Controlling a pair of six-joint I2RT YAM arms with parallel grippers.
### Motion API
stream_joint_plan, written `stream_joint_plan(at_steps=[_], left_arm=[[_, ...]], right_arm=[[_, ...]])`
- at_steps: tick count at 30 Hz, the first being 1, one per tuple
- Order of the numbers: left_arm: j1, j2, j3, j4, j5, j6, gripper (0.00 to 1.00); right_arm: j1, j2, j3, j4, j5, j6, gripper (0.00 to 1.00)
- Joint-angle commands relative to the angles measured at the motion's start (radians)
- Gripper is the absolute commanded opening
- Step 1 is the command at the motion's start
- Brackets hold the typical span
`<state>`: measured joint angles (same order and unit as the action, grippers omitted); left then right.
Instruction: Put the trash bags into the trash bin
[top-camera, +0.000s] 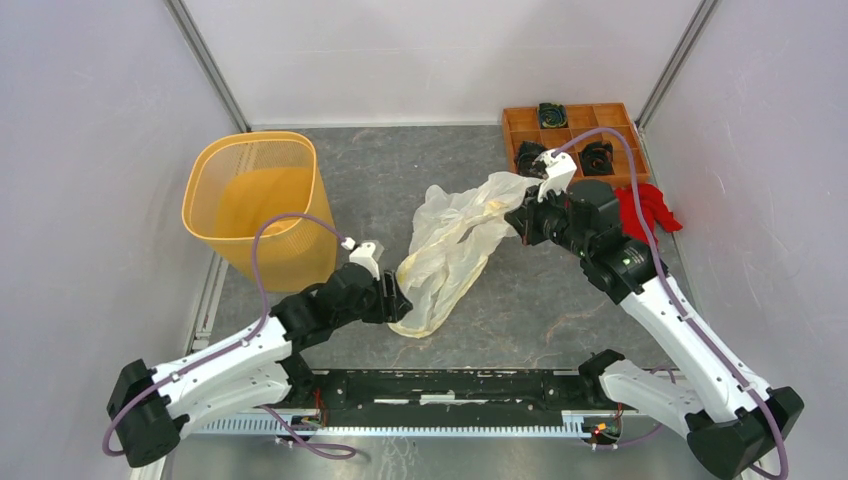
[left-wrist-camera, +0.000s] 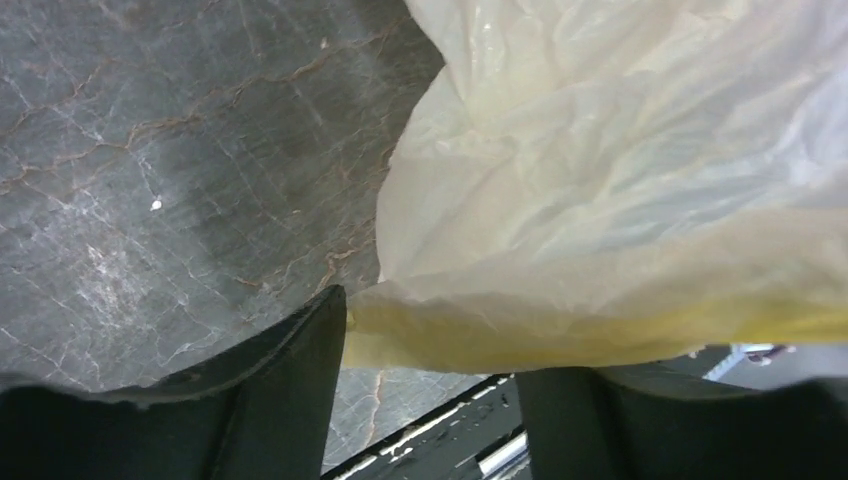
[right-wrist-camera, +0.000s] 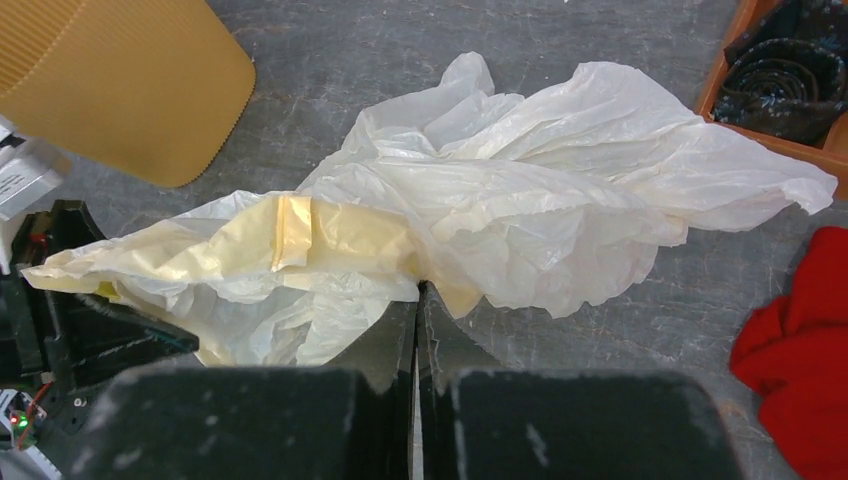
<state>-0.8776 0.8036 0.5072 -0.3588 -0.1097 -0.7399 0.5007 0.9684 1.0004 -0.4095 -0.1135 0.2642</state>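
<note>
The trash bag (top-camera: 450, 250), crinkly cream-white plastic with a yellowish tint, stretches across the middle of the table. My right gripper (top-camera: 522, 222) is shut on its far end; in the right wrist view the jaws (right-wrist-camera: 418, 292) meet on a fold of the bag (right-wrist-camera: 520, 200). My left gripper (top-camera: 397, 300) is at the bag's near end. In the left wrist view it (left-wrist-camera: 430, 345) is open, with the bag's yellowish edge (left-wrist-camera: 620, 180) lying between the fingers. The orange-yellow lattice trash bin (top-camera: 260, 205) stands upright at the left, just beyond the left arm.
A flat orange compartment tray (top-camera: 575, 140) with dark parts sits at the back right. A red cloth (top-camera: 645, 210) lies next to it, behind the right arm. The black rail (top-camera: 450, 385) runs along the near edge. White walls enclose the table.
</note>
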Motion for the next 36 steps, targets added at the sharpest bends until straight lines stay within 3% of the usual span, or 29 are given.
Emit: stream_joint_plan(at_steps=[1, 2, 4, 6, 7, 12, 15, 18, 22, 27, 31, 36], left_arm=[[-0.004, 0.032, -0.016, 0.11, -0.031, -0.035, 0.53], [-0.004, 0.026, -0.012, 0.099, -0.049, -0.035, 0.37], [-0.004, 0.003, -0.003, 0.061, -0.102, -0.044, 0.17], [-0.002, -0.031, 0.003, 0.025, -0.153, -0.054, 0.04], [-0.003, -0.05, 0.003, 0.01, -0.179, -0.064, 0.02], [-0.003, -0.136, -0.011, 0.006, -0.229, -0.094, 0.02], [-0.004, -0.158, -0.014, 0.01, -0.218, -0.073, 0.02], [-0.004, -0.18, -0.027, 0.02, -0.208, -0.056, 0.02], [-0.004, -0.197, -0.037, 0.03, -0.197, -0.053, 0.02], [-0.004, -0.205, -0.034, 0.008, -0.195, -0.048, 0.02], [-0.003, -0.228, -0.033, -0.008, -0.207, -0.052, 0.02], [-0.003, -0.25, -0.03, -0.034, -0.213, -0.04, 0.02]], right_arm=[[-0.002, -0.018, 0.006, 0.023, -0.022, -0.063, 0.0], [-0.003, -0.017, -0.003, 0.016, -0.012, -0.083, 0.0], [-0.003, -0.016, -0.037, 0.014, 0.006, -0.1, 0.0], [-0.003, -0.017, -0.098, 0.045, -0.023, -0.109, 0.0], [-0.002, -0.018, -0.139, 0.077, -0.062, -0.109, 0.0], [0.0, 0.002, -0.332, 0.261, -0.374, -0.063, 0.07], [0.0, -0.004, -0.38, 0.276, -0.329, -0.087, 0.16], [0.002, -0.022, -0.406, 0.306, -0.216, -0.128, 0.34], [0.002, -0.023, -0.477, 0.481, -0.212, -0.138, 0.61], [0.005, 0.008, -0.57, 0.681, -0.168, -0.138, 0.84], [0.005, 0.061, -0.552, 0.684, 0.016, -0.085, 0.9], [0.002, 0.063, -0.624, 0.879, -0.026, -0.02, 0.9]])
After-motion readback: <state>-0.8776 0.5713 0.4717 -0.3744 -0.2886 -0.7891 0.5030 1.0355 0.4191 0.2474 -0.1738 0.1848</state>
